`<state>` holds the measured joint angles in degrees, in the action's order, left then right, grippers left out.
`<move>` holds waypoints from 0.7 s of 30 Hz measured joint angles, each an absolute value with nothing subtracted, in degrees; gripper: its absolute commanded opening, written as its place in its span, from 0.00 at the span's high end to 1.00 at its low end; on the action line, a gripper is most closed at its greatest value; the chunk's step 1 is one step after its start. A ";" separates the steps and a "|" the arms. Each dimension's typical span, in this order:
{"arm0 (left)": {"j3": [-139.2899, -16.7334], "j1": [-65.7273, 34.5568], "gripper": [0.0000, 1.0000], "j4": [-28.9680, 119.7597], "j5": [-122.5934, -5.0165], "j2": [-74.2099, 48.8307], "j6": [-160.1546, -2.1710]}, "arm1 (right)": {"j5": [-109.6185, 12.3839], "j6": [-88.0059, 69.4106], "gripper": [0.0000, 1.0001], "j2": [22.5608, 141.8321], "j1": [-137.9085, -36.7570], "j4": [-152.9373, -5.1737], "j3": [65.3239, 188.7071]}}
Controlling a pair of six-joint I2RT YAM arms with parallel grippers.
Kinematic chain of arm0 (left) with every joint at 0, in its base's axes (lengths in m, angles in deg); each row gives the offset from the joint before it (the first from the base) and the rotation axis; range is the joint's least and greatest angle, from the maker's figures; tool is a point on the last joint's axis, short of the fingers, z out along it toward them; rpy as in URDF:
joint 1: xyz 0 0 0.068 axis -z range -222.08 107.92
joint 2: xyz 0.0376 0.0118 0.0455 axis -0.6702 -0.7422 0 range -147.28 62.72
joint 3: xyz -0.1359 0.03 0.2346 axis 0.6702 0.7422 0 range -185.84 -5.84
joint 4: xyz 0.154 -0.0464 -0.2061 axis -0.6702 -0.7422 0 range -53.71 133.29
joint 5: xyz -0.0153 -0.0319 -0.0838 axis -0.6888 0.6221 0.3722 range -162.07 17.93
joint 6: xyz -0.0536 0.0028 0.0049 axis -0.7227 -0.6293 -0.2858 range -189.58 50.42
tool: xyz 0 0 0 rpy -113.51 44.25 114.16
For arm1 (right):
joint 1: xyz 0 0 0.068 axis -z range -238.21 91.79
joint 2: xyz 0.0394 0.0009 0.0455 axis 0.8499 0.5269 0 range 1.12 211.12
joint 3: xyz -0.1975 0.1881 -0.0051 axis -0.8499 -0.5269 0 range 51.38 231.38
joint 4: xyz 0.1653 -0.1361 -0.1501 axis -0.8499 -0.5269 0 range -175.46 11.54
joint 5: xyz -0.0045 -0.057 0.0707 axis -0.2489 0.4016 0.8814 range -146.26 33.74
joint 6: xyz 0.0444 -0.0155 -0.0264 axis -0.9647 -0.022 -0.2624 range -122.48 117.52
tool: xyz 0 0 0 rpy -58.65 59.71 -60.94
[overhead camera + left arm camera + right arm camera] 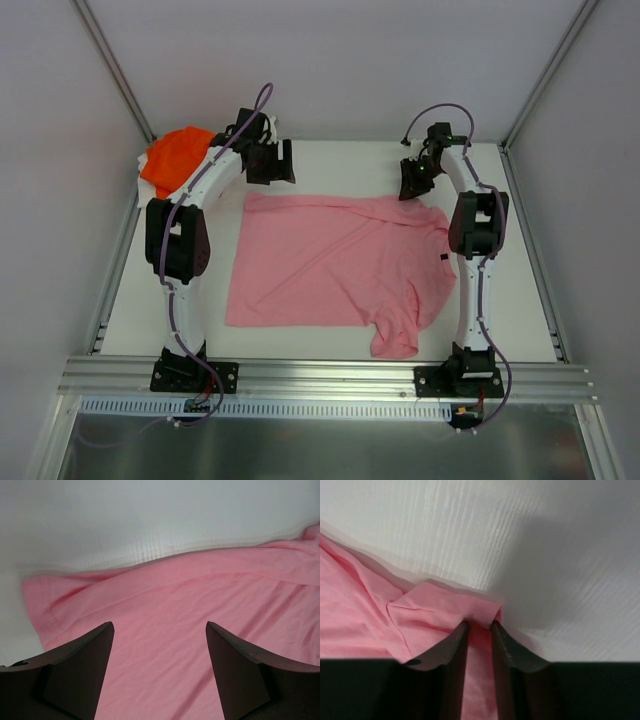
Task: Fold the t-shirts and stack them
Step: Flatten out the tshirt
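1. Firstly, orange t-shirt (175, 158): bunched in the far-left corner of the surface (130, 320), partly hidden behind the left arm. It looks parked out of the way until its turn comes.
2. Left tool (158, 625): jaws wide apart and holding nothing, poised over the far hem corner of the pink t-shirt (330, 260). Probably placed to take that corner.
3. Pink t-shirt: spread flat mid-surface between the two arms, hem to the left, neck to the right, one sleeve trailing toward the near edge. Not yet folded.
4. Right tool (479, 624): fingers nearly together, with a raised ridge of pink cloth pinched between them at the far sleeve end. With the left tool over the far hem, this likely prepares a fold of the far edge toward the near side.
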<state>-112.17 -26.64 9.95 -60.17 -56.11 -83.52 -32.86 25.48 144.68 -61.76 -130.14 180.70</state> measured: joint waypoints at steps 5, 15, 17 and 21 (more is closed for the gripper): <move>-112.34 -26.64 0.24 9.93 -60.19 -56.11 -83.52 | -32.45 25.42 1.00 145.54 -61.87 -130.08 181.35; -112.54 -26.66 0.24 9.88 -60.21 -56.11 -83.52 | -34.65 25.70 1.00 145.49 -61.85 -128.39 182.14; -112.54 -26.64 0.24 9.88 -60.19 -56.11 -83.52 | -35.46 26.03 1.00 145.32 -61.76 -127.21 182.25; -112.54 -26.66 0.24 9.93 -60.19 -56.11 -83.52 | -37.34 26.95 1.00 144.16 -61.67 -124.52 182.27</move>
